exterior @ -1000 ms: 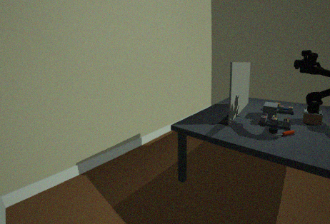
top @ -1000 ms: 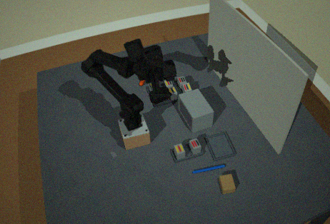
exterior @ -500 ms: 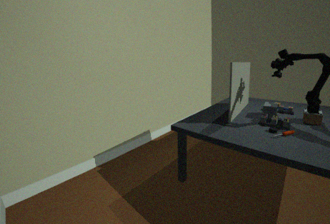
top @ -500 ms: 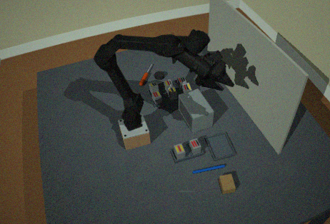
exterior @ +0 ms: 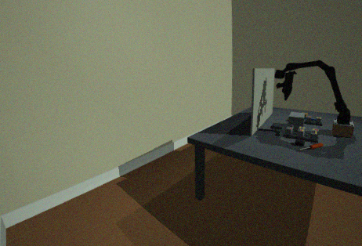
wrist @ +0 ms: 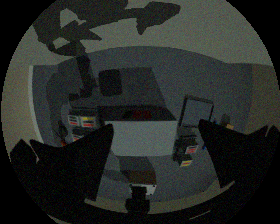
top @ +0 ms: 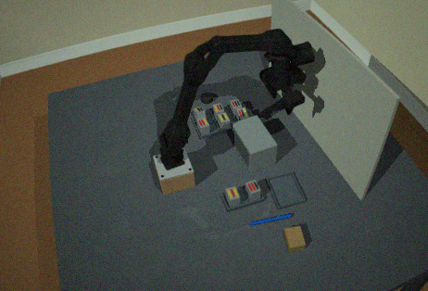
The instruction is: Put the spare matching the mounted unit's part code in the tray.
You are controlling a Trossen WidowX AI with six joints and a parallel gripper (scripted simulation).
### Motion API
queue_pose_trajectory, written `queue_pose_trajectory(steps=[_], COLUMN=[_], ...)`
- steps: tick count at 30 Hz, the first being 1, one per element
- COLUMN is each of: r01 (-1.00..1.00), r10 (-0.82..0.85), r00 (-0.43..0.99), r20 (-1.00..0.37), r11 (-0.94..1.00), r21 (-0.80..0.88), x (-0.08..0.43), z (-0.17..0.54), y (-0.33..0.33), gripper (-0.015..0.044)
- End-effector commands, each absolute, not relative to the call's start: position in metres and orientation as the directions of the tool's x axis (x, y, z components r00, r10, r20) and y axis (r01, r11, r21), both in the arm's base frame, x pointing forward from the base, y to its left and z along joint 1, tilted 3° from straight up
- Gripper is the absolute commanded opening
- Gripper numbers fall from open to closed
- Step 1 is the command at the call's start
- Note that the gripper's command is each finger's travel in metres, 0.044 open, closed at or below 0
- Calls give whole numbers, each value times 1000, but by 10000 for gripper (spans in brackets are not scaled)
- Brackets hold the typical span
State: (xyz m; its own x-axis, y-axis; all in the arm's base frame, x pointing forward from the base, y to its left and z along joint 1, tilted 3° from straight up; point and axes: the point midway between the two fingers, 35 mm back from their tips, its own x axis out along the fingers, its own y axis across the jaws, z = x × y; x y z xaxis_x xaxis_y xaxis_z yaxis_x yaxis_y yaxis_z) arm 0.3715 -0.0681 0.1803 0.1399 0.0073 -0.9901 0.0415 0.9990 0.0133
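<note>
The end effector [top: 273, 105] [exterior: 283, 92] [wrist: 158, 126] is released, its fingers spread wide with nothing between them. It hangs above the table [top: 107, 180] [exterior: 337, 168] [wrist: 225, 80], near the pale upright panel [top: 333, 101] [exterior: 256, 105] [wrist: 210, 40], on which shadows of the arm [top: 245, 43] [exterior: 309, 64] fall. The arm arches from its base [top: 178, 184] [exterior: 343, 130] to the far side of the table.

The large grey box [top: 255, 135] [exterior: 297, 117] [wrist: 142, 137] stands between the fingertips as seen in the wrist view, well below them. Dim red marks [wrist: 141, 115] show on its shaded face toward the panel; the code they form cannot be read.

Six spares [top: 223, 118], labelled with red or yellow bars, stand in two rows on the larger rack [top: 208, 135]. Two further blocks, one with a yellow and red label [top: 232, 194] and one with a red label [top: 253, 187], stand on the smaller rack [top: 245, 206]. Which spare matches cannot be told.

The shallow square tray [top: 287, 190] [wrist: 198, 112] lies just beside the smaller rack. A blue rod [top: 271, 220] and a tan block [top: 295, 237] lie near it. An orange-handled screwdriver [exterior: 316, 146] lies near the larger rack in the exterior view.
</note>
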Motion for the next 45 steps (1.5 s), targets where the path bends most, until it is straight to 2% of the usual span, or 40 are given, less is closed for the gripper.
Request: queue_pose_trajectory(steps=[1,19,22,26,30,33,36,41,45], r01=[84,84,237,610,881,986,995,993,993], r10=[43,43,37,22,13,20,26,27,27], r00=[59,59,61,64,58,48,42,42,43], r20=[-997,-997,-997,-998,-998,-999,-999,-999,-999], r11=[995,995,970,790,469,160,-92,-109,-109], r21=[48,48,51,56,57,50,40,39,39], x=[371,371,360,320,268,224,189,186,193], z=[173,173,166,147,126,108,94,93,66], y=[-51,-51,-77,-139,-186,-210,-221,-222,-222], gripper=[440,440,440,440,440,440,440,440,335])
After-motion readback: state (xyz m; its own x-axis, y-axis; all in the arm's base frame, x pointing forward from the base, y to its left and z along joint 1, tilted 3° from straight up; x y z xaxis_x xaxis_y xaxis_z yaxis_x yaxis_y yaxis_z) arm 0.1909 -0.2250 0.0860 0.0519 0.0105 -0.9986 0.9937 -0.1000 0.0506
